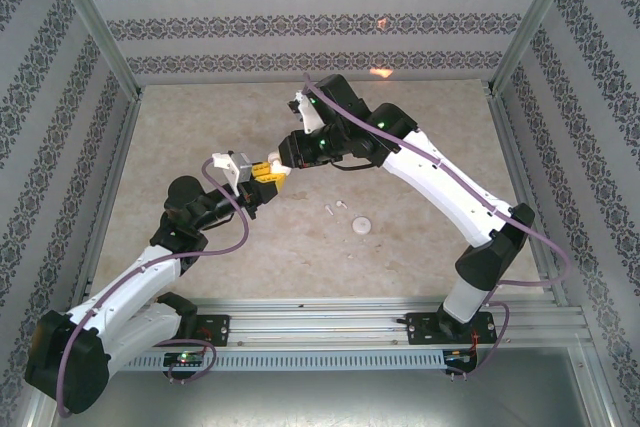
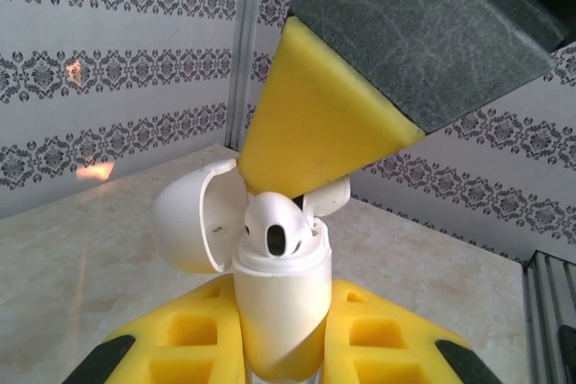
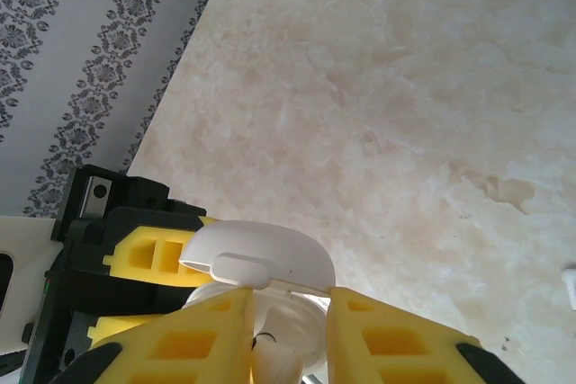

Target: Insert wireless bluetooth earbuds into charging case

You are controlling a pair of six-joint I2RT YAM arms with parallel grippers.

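Above the middle of the tabletop (image 1: 420,147), the left arm (image 1: 130,292) and right arm (image 1: 440,177) meet nose to nose, well clear of the surface. The left gripper (image 1: 252,185) is clamped on the charging case (image 2: 281,312), holding it upright by its lower body. The long axis of the case runs across the fingers, its mouth points up, and its lid (image 2: 184,218) is swung open to one side.

The right gripper (image 1: 286,156) comes at that mouth from above, touching or all but touching it. Its fingers stand a narrow gap apart with something white between them. I cannot tell whether they are pinching that or have let go.

One earbud (image 2: 273,227) sits in the case with its head up and its stem down the well. The coming move turns on this: the earbud lies directly under the right fingertip, in line with the case's upright axis. It appears to ride a little high, so I judge a straight push down along that axis is what is wanted, and the right arm is the one placed for it.

The left wrist view gives the earbud's seat and the fingertip over it. The right wrist view hides the well behind the lid but shows the gap between its own fingers. The top view adds a loose earbud (image 1: 330,210) lying on the tabletop nearer the right arm, beside a round white piece (image 1: 360,226) I cannot identify.
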